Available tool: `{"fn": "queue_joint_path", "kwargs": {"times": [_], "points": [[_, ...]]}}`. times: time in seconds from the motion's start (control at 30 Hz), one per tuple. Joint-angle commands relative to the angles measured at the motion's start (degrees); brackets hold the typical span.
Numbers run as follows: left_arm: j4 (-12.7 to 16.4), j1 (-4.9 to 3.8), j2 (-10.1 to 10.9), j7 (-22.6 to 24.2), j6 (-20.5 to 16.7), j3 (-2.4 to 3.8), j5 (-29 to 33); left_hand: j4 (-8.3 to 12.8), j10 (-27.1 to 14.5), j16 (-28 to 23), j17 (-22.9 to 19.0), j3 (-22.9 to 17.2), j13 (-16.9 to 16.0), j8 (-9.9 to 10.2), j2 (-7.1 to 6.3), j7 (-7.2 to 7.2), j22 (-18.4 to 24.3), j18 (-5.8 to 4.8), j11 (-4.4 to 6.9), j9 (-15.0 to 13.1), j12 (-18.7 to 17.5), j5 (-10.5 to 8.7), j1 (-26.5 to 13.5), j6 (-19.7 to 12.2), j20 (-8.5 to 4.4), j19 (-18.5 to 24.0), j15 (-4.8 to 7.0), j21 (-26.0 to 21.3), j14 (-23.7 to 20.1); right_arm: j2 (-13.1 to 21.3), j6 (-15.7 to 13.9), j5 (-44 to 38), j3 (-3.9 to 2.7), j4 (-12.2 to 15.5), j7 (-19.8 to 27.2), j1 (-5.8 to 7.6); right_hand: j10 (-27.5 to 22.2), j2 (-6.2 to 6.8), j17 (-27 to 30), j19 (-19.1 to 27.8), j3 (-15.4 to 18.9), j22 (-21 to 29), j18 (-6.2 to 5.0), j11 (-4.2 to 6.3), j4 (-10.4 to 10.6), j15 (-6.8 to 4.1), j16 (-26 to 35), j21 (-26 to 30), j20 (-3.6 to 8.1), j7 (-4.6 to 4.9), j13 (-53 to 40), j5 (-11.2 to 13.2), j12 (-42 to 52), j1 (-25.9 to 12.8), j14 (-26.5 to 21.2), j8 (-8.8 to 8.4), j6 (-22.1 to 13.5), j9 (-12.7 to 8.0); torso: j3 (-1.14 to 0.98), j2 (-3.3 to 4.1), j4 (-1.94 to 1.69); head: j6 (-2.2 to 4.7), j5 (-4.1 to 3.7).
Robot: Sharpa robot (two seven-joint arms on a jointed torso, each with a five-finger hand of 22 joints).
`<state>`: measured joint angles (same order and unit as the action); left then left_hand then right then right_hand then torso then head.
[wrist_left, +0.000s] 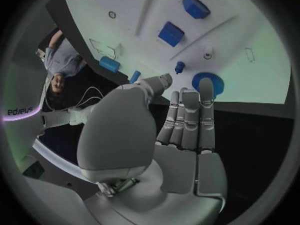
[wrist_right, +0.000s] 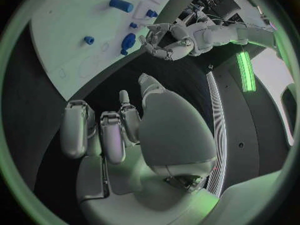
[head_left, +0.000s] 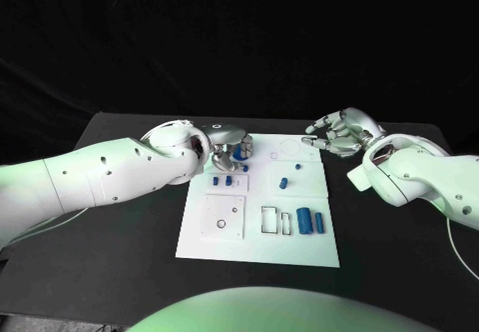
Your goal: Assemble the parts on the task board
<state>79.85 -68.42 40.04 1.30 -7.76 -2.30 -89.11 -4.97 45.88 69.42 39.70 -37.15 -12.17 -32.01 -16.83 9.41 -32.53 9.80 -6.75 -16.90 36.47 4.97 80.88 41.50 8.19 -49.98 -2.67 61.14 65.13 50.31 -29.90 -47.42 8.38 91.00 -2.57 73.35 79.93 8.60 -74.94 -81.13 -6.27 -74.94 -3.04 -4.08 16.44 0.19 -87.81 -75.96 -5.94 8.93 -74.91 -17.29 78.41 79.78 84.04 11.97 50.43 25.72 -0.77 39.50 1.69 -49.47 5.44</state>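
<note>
The white task board lies mid-table. My left hand hovers over its far left corner, fingers stretched out side by side, fingertips at a round blue disc with a small blue peg beside it; nothing is held. My right hand hangs off the board's far right corner, fingers loosely bent and empty. Two blue blocks stand at the board's left. Small blue pieces lie mid-board, and two blue cylinders lie near the right edge.
A raised white square plate with small holes sits on the board's near left. Narrow rectangular slots lie beside the cylinders. Bare black table surrounds the board on all sides.
</note>
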Motion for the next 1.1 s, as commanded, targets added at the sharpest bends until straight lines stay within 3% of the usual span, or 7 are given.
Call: {"fn": "queue_joint_path", "kwargs": {"times": [0.03, 0.33, 0.53, 1.1], "points": [[-0.8, -0.06, -0.8, -0.6, 4.6, 0.0, -4.8, 0.4, 0.2, 0.9, 1.0, 0.2, 0.3, 0.5, 0.17, 0.04, -0.1, 0.8, -0.15, 0.3, -0.4, -0.07, -0.8, 0.6, 0.13, -0.6, -0.09, 0.4, 0.9, -0.1, 0.3, -0.5, 0.0, 0.0, 0.5, -0.04, -0.2, 0.04, -7.2, 0.3, -0.3, -3.9, -0.78, 0.0, 0.0, -0.23, 0.4, 0.3, -0.11, -0.03, -1.7, 0.0, -0.2, -0.4, 4.2, 0.26, -0.4, 0.1, -0.04, -0.02, 0.01, -0.02, 0.06], [-3.0, -0.07, -2.8, -0.7, 6.5, -0.04, -5.6, 0.7, 0.6, 2.6, 2.3, 0.2, 1.0, 1.1, 0.29, 0.03, -0.2, 0.8, -0.14, 1.0, -0.7, -0.04, -1.0, 1.3, 0.16, -0.9, -0.12, 0.7, 1.9, -0.2, 0.2, -0.5, -0.01, 0.0, 0.6, -0.04, -0.2, 0.04, -7.2, 0.3, -0.3, -3.9, -0.78, 0.0, 0.0, -0.23, 0.4, 0.3, -0.11, -0.03, -1.7, 0.0, -0.2, -0.4, 4.2, 0.26, -0.4, 0.1, 0.01, 0.04, 0.09, 0.03, -0.09], [-4.0, -0.08, -3.8, -0.9, 6.7, -0.06, -5.9, 0.8, 1.4, 4.3, 4.1, -0.2, 1.5, 1.6, 0.45, -0.01, -0.4, 0.82, -0.05, 1.5, -0.9, -0.04, -1.1, 2.0, 0.12, -1.3, -0.06, 1.2, 3.1, -0.3, 0.0, -0.5, -0.01, 0.0, 0.7, -0.04, -0.2, 0.02, -7.2, 0.3, -0.3, -3.9, -0.78, 0.0, 0.0, -0.23, 0.4, 0.3, -0.11, -0.03, -1.7, 0.0, -0.2, -0.3, 4.2, 0.34, -0.4, 0.1, 0.01, 0.01, -0.06, -0.02, -0.27], [-4.8, -0.07, -5.1, -0.8, 8.1, -0.21, -6.1, 2.0, 4.8, 7.4, 5.8, -2.9, 3.3, 3.0, 1.1, -0.31, -1.6, 0.83, 0.66, 2.9, -2.0, -0.21, -0.4, 5.5, -0.51, -1.7, 0.57, 3.4, 4.7, -0.2, -0.1, -0.5, -0.01, 0.2, 0.8, -0.05, -0.1, -0.04, -7.2, 0.2, -0.4, -4.0, -0.77, 0.01, 0.0, -0.23, 0.4, 0.3, -0.1, -0.04, -1.8, 0.0, -0.1, -0.3, 4.2, 0.39, -0.4, 0.1, 0.07, 0.0, -0.09, -0.5, -0.28]]}}
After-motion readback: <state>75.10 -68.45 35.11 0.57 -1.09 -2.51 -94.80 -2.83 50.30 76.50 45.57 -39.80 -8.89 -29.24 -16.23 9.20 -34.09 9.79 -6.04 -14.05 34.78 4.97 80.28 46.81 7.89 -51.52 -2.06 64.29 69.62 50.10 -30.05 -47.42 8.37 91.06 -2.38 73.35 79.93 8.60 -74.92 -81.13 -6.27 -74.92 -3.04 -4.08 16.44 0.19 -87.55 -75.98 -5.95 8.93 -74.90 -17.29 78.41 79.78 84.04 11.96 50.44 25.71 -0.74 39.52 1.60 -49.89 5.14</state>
